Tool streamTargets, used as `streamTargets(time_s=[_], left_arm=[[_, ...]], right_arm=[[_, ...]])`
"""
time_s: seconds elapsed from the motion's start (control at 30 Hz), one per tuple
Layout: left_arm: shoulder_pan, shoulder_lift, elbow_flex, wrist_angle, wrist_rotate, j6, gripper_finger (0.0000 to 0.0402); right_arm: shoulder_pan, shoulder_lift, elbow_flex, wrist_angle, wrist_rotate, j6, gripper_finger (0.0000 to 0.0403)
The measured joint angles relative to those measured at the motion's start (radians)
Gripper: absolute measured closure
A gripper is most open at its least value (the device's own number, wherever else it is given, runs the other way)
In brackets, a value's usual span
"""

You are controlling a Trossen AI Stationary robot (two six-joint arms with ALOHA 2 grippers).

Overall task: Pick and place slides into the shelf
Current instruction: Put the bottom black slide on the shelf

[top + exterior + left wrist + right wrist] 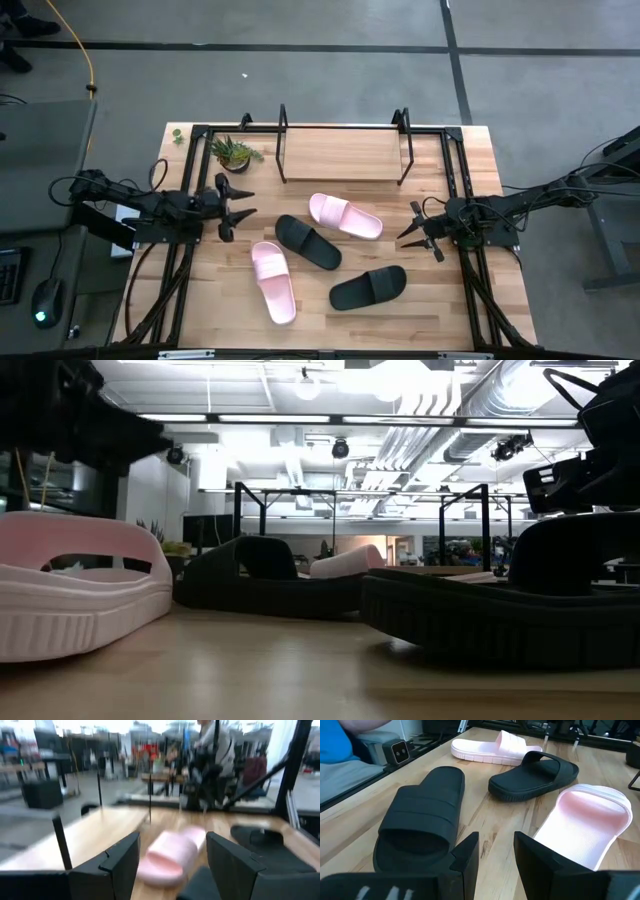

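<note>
1. We are holding the left tool (pixel 235 207) over the left side of the worktop (pixel 430 310) with its fingers spread wide and nothing between them; it is pointing toward the sandals.
2. We are looking at four sandals lying loose in the middle of the worktop, none on the shelf (pixel 340 153) yet: a pink sandal near the front (pixel 273 281), a black sandal in the middle (pixel 307 241), a pink sandal nearer the shelf (pixel 345 216), and a black sandal at front right (pixel 368 287).
3. We are judging them as light, rubbery foam: soft enough to give under the fingers, slightly grippy, not fragile. The wide strap or a side edge of the sole looks like the best hold, since the flat sole offers little to pinch.
4. We are keeping the right tool (pixel 424 231) at the right side, with a narrower gap between its fingers, also empty.
5. We are getting the full layout and the bare shelf board from the high view. The right wrist view is showing the strap arches and the hollow footbed of the pink sandal, which the overhead flattens. The low view is hiding the spacing between the sandals.
</note>
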Motion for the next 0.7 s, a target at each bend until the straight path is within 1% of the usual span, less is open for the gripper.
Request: streamTargets(time_s=[0.1, 0.17, 0.23, 0.3, 0.37, 0.6, 0.63, 0.7], left_arm=[[0.0, 0.0, 0.0, 0.078, -0.006, 0.06, 0.019], [0.0, 0.0, 0.0, 0.128, -0.047, 0.078, 0.019], [0.0, 0.0, 0.0, 0.162, -0.098, 0.077, 0.019], [0.0, 0.0, 0.0, 0.176, -0.129, 0.077, 0.019], [0.0, 0.0, 0.0, 0.182, -0.132, 0.077, 0.019], [0.0, 0.0, 0.0, 0.167, -0.131, 0.067, 0.019], [0.0, 0.0, 0.0, 0.161, -0.126, 0.056, 0.019], [0.0, 0.0, 0.0, 0.135, -0.1, -0.017, 0.019]], right_arm=[[0.0, 0.0, 0.0, 0.0, 0.0, -0.013, 0.0288], [0.0, 0.0, 0.0, 0.003, -0.008, 0.017, 0.0288], [0.001, 0.0, 0.0, 0.021, -0.026, 0.143, 0.0288], [0.001, 0.0, 0.0, 0.041, -0.024, 0.281, 0.0288], [0.001, 0.0, 0.0, 0.055, 0.001, 0.337, 0.0288], [0.001, 0.0, 0.001, 0.072, 0.011, 0.349, 0.0288], [0.001, 0.0, 0.001, 0.078, 0.011, 0.369, 0.0288], [0.001, 0.0, 0.001, 0.1, 0.012, 0.43, 0.0288]])
